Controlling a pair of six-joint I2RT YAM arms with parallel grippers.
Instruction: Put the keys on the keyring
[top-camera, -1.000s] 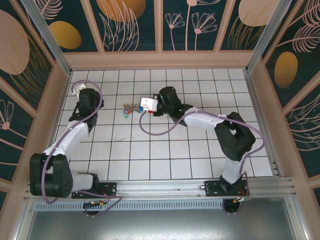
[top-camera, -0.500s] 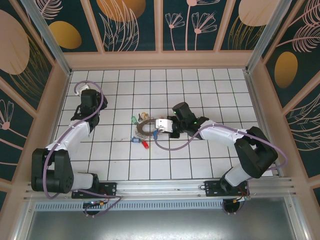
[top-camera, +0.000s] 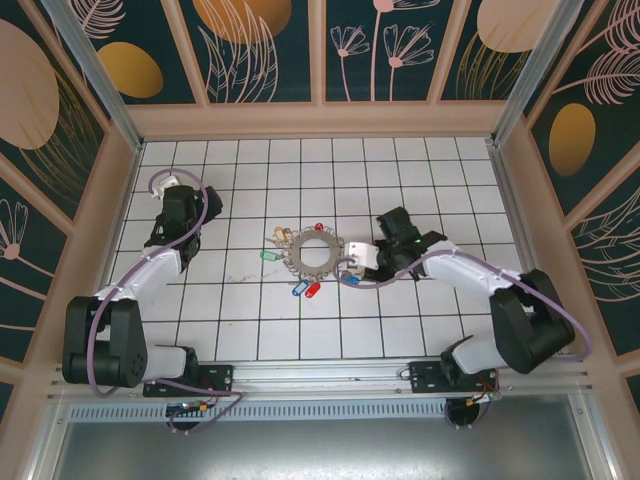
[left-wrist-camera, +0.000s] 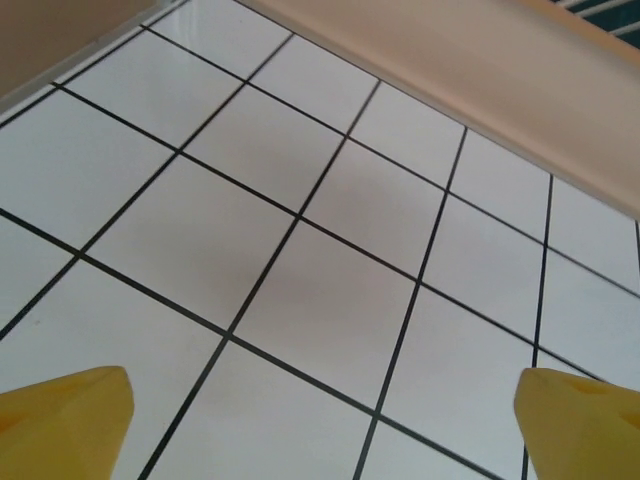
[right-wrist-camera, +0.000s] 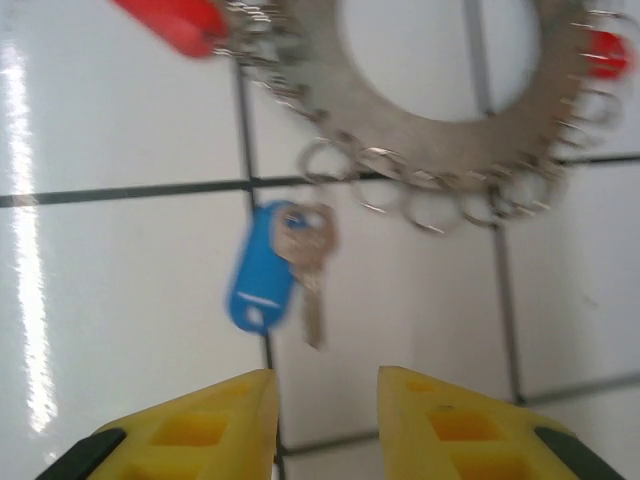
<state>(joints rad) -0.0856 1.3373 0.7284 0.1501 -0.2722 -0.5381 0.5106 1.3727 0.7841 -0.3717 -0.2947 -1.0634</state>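
at far left the left claw (left-wrist-camera: 325, 415) hangs over bare tiles of the worktop (left-wrist-camera: 330, 300), fingers spread wide and empty, well apart from the work. it is best kept there.

toward the middle, the keyring (top-camera: 300, 256) lies flat on the tiles. the keys (top-camera: 268, 255) fan out round its rim on small wire loops: green and yellow on its left side, red at the top, blue and red below. the task looks close to finished.

just right of the ring, the right claw (right-wrist-camera: 325, 400) sits low with a narrow gap between its fingers and nothing in it. a blue key (right-wrist-camera: 262, 265) lies just ahead of its tips. the step seems to be the let-go and retreat, so it should draw straight back and slightly up, fingers clear of the loops, lest one snag and drag the ring.

a second ago that claw held the bunch lifted farther back. half a second ago it was setting the bunch down left of here. now the ring rests free and the claw has backed off rightward. the left arm has barely shifted.
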